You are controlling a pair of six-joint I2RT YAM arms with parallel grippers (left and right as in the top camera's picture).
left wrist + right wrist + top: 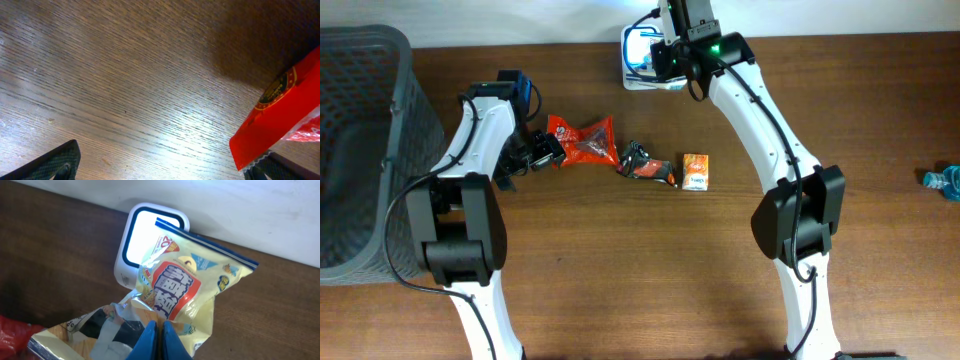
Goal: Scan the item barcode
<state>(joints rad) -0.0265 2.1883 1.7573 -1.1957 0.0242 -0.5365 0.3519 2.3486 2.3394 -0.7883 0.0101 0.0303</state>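
The left tool [544, 151] stands wide close by the red packet [585, 140] on the worktop [620, 260]. Farther off, the right tool [160, 337] pinches a yellow snack bag [185, 290] by one crumpled edge over the lit scanner [132, 245]. The slack bag may fold and hide its barcode, or slip from that thin pinch.

You had a dark wood-grain worktop [125, 90] with a soft sheen. The red packet [280, 120] was glossy film, the yellow bag [190, 290] crinkled shiny plastic, the scanner [122, 267] smooth white plastic, the basket [360, 150] grey plastic mesh.
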